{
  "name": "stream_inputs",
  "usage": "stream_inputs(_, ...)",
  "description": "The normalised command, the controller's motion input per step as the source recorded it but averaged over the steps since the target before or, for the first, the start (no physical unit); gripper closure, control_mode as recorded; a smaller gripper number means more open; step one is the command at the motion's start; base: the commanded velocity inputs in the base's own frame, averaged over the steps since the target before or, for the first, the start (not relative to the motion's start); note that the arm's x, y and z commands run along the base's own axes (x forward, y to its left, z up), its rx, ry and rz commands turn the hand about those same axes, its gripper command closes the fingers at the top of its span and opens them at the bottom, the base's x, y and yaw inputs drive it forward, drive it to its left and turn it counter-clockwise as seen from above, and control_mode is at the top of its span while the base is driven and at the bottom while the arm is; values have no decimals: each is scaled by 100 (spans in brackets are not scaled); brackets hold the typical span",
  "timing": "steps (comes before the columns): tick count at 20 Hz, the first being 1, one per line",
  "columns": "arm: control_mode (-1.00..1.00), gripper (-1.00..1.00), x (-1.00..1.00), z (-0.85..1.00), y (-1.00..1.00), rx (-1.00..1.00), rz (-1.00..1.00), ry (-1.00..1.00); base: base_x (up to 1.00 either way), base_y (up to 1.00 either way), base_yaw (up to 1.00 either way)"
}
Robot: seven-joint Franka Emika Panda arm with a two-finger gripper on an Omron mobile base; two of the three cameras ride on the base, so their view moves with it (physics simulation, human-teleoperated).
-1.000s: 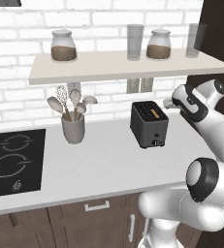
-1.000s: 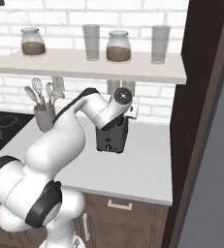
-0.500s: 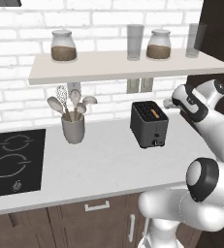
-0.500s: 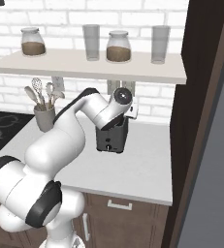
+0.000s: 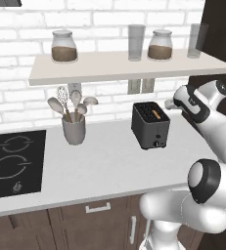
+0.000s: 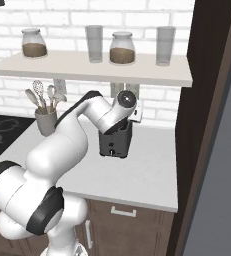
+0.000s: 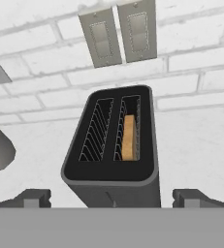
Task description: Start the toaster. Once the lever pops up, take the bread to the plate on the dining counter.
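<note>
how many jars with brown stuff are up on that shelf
2: one jar near the shelf's left end, the other jar right of centre, between two empty glasses.

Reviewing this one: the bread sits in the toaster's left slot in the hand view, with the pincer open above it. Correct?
Not quite. The hand view shows the bread in the right slot of the toaster, the left slot empty. The rest holds: the pincer is open above it.

It's a home kitchen: a white brick wall behind a white worktop with dark wood drawers underneath, a black hob set into it, a grey cup of utensils, a toaster by the wall sockets, and a shelf holding storage jars and glasses.
</note>
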Motion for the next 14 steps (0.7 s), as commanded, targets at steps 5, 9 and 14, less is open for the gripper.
stream_inputs(5,-100,-100,0,0,0,0,0,0,0,0,0)
stream_inputs(9,-100,-100,0,0,0,0,0,0,0,0,0)
stream_inputs(14,-100,-100,0,0,0,0,0,0,0,0,0)
